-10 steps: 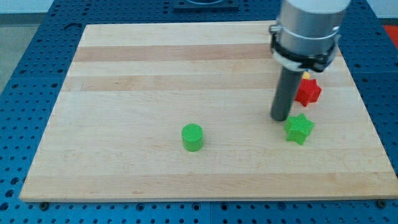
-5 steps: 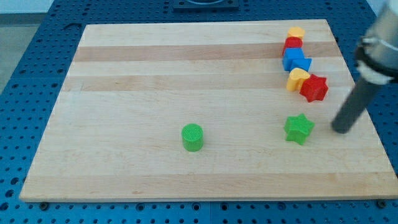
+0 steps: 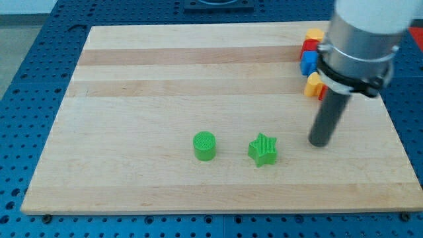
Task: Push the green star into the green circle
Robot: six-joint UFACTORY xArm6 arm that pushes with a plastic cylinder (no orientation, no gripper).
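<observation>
The green star (image 3: 264, 149) lies on the wooden board (image 3: 132, 79), low and right of centre. The green circle (image 3: 204, 145), a short cylinder, stands a short way to the star's left, with a gap between them. My tip (image 3: 319, 142) rests on the board to the right of the star, clear of it by about a star's width. The arm's grey body (image 3: 360, 39) rises above the rod at the view's top right.
A cluster of small blocks sits at the board's top right, partly hidden by the arm: a yellow block (image 3: 314, 33), a red block (image 3: 309, 45), a blue block (image 3: 308, 61) and another yellow block (image 3: 313, 84).
The green star has slid left, from the board's right part to close beside the green circle. My tip went from the star's upper left, round to its right, and now sits right of it.
</observation>
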